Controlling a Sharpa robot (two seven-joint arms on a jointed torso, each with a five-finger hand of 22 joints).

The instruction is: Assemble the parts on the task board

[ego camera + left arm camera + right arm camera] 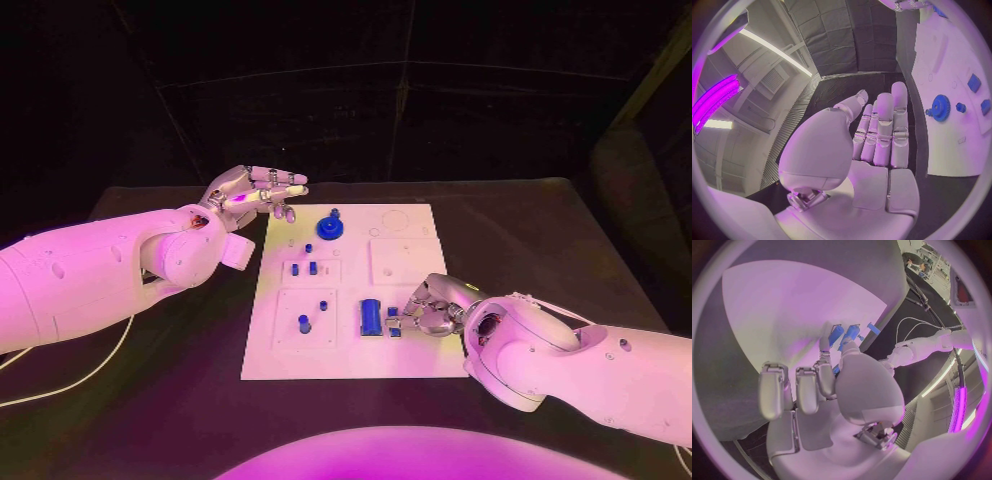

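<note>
The board point(411, 345) lies flat at mid-table, with small blue parts on its left half: a gear point(330, 228) at the far end, short pegs point(304, 324) in the middle, a cylinder point(371, 316) near the front. The right hand point(428, 305) is held above the board beside the cylinder, fingertips point(825, 342) touching a small blue block point(836, 333); whether it is actually pinched cannot be told. The left hand point(257, 192) hovers off the board's far left corner, fingers extended and holding nothing. Judgement: the parts look rigid, light, smooth plastic, likely slippery; they are best taken by opposing flat sides in a fingertip pinch, the gear by its rim or hub.
</note>
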